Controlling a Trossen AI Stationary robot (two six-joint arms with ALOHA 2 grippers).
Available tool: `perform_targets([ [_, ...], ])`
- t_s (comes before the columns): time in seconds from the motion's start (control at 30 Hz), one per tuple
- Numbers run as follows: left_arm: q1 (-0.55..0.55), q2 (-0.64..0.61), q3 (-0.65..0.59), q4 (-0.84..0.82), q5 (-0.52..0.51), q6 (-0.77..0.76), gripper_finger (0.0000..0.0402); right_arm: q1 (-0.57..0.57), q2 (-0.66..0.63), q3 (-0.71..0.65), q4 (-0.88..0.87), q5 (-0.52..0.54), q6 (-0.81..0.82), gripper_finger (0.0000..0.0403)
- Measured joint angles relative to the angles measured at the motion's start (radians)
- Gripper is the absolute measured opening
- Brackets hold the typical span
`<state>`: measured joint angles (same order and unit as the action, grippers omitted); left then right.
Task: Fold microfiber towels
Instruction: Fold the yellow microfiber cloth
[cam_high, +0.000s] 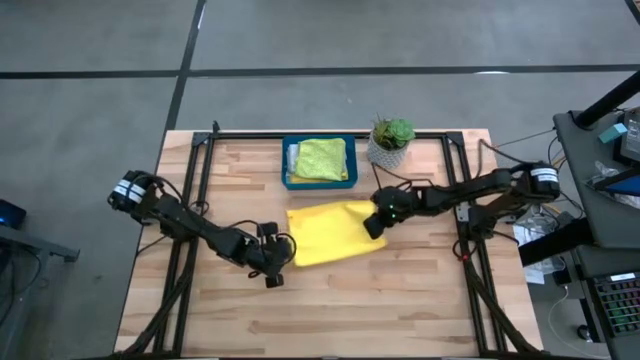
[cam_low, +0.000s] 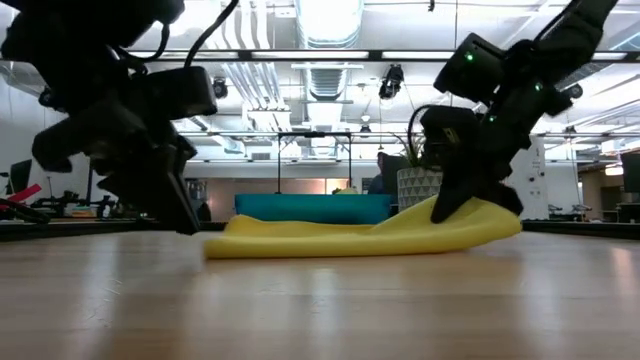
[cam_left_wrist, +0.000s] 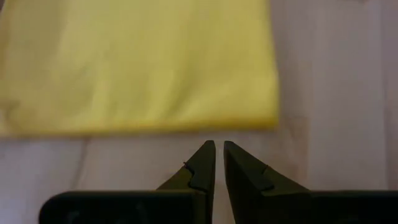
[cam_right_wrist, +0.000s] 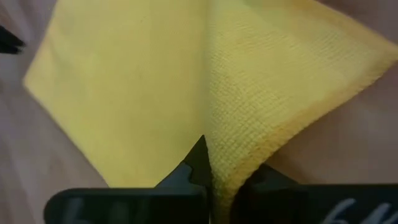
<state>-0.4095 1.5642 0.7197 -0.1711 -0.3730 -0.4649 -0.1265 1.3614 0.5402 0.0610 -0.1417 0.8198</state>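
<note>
Left pincer (cam_high: 272, 262) clenched, empty, low on tabletop (cam_high: 400, 310) just beside yellow towel (cam_high: 325, 235) left edge, likely parked to steady or wait. Yellow towel mid-tabletop, flat except right edge. Green towel (cam_high: 320, 158) sits in blue tray (cam_high: 287, 165) behind, beside potted plant (cam_high: 391, 140). Right pincer (cam_high: 376, 222) clenched on yellow towel right edge, presumably to draw it over for fold. Low view shows that edge raised; right wrist view shows cloth bunched between fingers (cam_right_wrist: 193, 163).
</note>
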Motion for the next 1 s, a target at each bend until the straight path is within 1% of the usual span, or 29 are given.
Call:
perform_targets([
  [0.1,0.002,0.009,-0.008,0.025,-0.046,-0.001,0.0019,-0.029,-0.053,0.052,-0.18,0.011,-0.057,0.0013],
  [0.2,0.003,0.033,-0.014,0.056,-0.152,0.0,0.0019,-0.054,-0.084,0.124,-0.352,0.013,-0.106,0.0013],
  [0.23,0.007,0.046,-0.014,0.091,-0.18,0.002,0.0019,-0.06,-0.087,0.153,-0.414,0.018,-0.118,0.0013],
  [0.3,0.012,0.066,-0.012,0.137,-0.207,0.023,0.0019,-0.067,-0.083,0.208,-0.529,0.045,-0.135,0.0013],
  [0.4,0.03,0.113,-0.012,0.236,-0.214,0.057,0.0019,-0.067,-0.057,0.28,-0.623,0.081,-0.155,0.0012],
  [0.67,0.068,0.239,-0.008,0.4,-0.229,0.107,0.0019,-0.03,0.087,0.444,-0.671,0.09,-0.185,0.0012],
  [0.8,0.072,0.267,-0.008,0.451,-0.237,0.115,0.0019,-0.007,0.169,0.537,-0.696,0.09,-0.202,0.0012],
  [1.0,0.072,0.27,-0.008,0.461,-0.239,0.128,0.0019,0.022,0.286,0.675,-0.718,0.088,-0.225,0.0012],
])
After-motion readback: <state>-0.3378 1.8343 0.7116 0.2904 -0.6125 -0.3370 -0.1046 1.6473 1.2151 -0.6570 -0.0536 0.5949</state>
